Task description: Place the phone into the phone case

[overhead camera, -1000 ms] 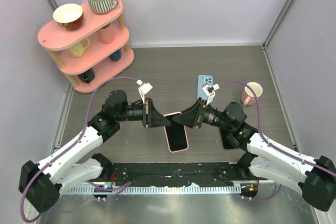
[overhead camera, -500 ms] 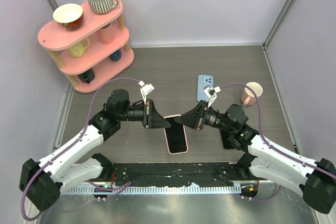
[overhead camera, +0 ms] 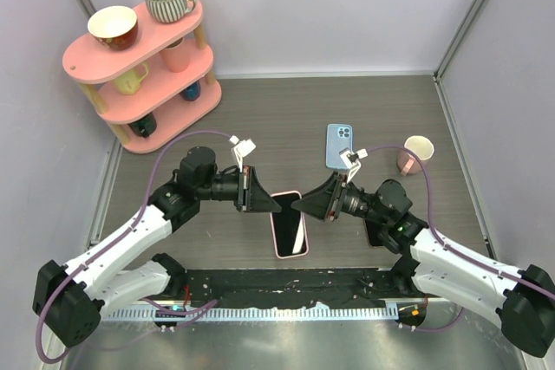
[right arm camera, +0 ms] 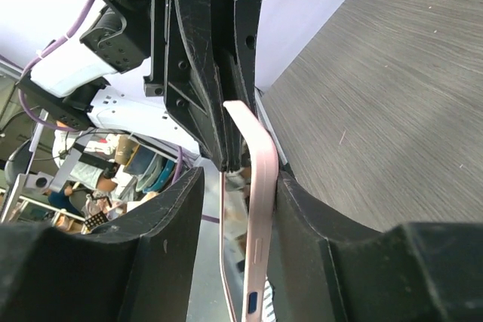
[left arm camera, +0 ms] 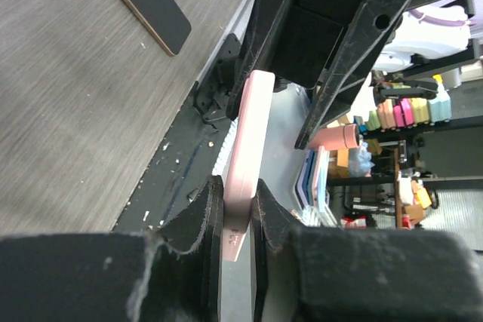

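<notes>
The pink phone case [overhead camera: 290,230] hangs tilted above the table's middle, a phone in it with its black screen up. My left gripper [overhead camera: 267,201] is shut on its upper left end; in the left wrist view the fingers [left arm camera: 204,216] pinch the pink edge [left arm camera: 249,126]. My right gripper [overhead camera: 302,205] stands open around the case's upper right end. In the right wrist view the case [right arm camera: 260,209] rests against one finger [right arm camera: 302,209], with a gap to the other. A blue phone [overhead camera: 340,145] lies back up behind the grippers. A black phone [overhead camera: 379,233] lies partly under the right arm.
A pink three-tier shelf [overhead camera: 143,67] with mugs and a bowl stands at the back left. A pink mug [overhead camera: 416,153] sits at the right. The black base strip [overhead camera: 286,288] runs along the near edge below the case.
The right gripper closed on the case, then opened again and drew back slightly to the right. The case's free end swung a little toward the near edge. The left grip held.
</notes>
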`<state>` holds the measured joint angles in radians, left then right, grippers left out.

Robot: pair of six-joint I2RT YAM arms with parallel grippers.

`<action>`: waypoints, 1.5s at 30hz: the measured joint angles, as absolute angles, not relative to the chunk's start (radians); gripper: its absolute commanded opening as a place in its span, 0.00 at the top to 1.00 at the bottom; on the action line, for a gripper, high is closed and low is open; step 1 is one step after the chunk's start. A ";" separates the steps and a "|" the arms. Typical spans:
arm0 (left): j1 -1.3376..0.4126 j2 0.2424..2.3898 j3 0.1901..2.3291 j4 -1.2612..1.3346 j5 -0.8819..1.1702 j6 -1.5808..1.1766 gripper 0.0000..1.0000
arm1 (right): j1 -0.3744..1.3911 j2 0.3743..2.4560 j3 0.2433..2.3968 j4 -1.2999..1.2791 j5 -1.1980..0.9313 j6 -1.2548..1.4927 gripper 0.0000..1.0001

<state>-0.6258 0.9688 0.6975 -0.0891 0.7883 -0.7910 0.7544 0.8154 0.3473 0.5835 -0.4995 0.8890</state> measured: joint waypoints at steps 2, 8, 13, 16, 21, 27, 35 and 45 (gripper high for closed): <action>-0.626 0.970 0.697 -0.080 0.798 -0.822 1.00 | 0.752 0.802 0.319 0.622 -0.503 0.908 0.57; -0.619 0.967 0.672 -0.005 0.822 -0.911 1.00 | 0.743 0.803 0.289 0.683 -0.513 0.945 0.98; -0.617 0.959 0.672 0.003 0.819 -0.913 1.00 | 0.741 0.802 0.268 0.712 -0.491 0.974 0.99; -0.618 0.958 0.672 -0.006 0.802 -0.906 0.93 | 0.744 0.802 0.265 0.713 -0.477 0.970 0.99; -0.602 0.955 0.690 -0.071 0.713 -0.871 0.26 | 0.752 0.796 0.265 0.700 -0.455 0.948 0.99; -0.565 0.955 0.855 -0.304 0.464 -0.738 0.05 | 0.758 0.798 0.266 0.640 -0.447 0.910 0.99; -0.561 0.833 0.936 -0.453 0.090 -0.538 0.00 | 0.763 0.971 0.286 0.597 -0.360 0.882 0.99; -0.561 0.572 0.804 -0.506 -0.151 -0.437 0.00 | 0.771 1.605 0.587 0.767 -0.336 0.888 0.99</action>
